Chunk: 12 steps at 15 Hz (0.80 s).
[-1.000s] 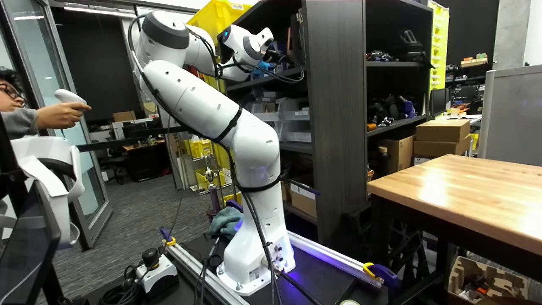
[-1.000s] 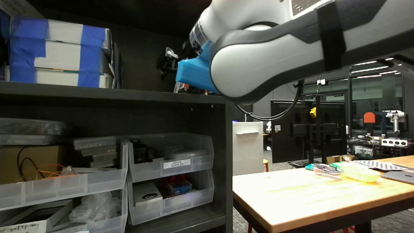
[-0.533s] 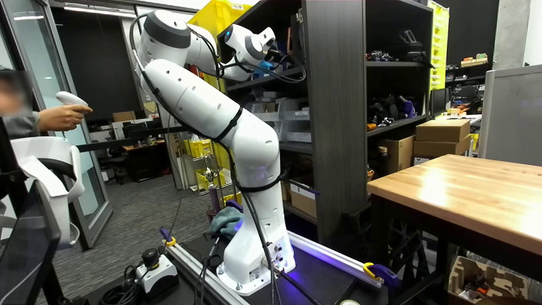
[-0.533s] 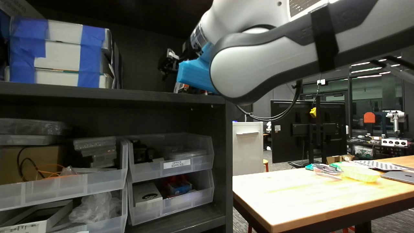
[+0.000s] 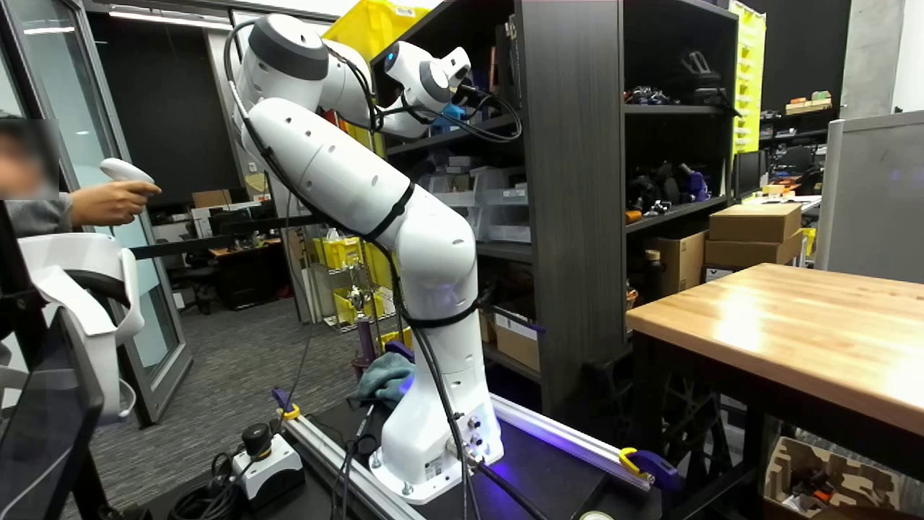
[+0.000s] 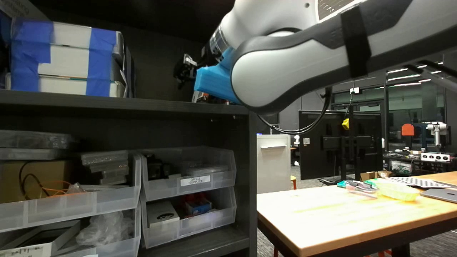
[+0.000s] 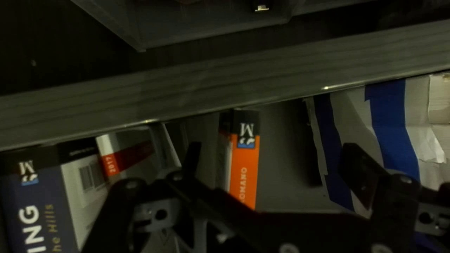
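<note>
I have the gripper (image 7: 273, 161) spread wide and empty before the orange-spined book (image 7: 245, 161). This looks like lining up; advancing calls for careful centring.

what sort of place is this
Most likely a robotics lab, perhaps sharing an office: a white arm is mounted on a low black base, what looks like a second arm stands in the background, and a bin is labelled office supplies.
</note>
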Motion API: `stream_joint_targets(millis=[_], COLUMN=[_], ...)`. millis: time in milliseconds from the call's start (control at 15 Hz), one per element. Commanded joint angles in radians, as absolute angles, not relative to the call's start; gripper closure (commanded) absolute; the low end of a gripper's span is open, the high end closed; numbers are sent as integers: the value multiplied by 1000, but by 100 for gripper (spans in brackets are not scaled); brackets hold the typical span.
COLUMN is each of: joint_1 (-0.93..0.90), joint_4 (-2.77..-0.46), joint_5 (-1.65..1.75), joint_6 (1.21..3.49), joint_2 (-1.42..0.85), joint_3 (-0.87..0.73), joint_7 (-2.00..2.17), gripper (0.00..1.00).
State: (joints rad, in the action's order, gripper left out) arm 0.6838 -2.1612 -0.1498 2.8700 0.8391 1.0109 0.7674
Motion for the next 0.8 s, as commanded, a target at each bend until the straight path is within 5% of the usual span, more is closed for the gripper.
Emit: stream_joint_targets(millis=[0,733], joint_1=[703,778], joint_4=[-2135,-2082], joint_5=[-116,-119], joint_6=[2884,2895], joint_2=[803,783], joint_3=[1020,1070], joint_7=[777,787], gripper=[0,0])
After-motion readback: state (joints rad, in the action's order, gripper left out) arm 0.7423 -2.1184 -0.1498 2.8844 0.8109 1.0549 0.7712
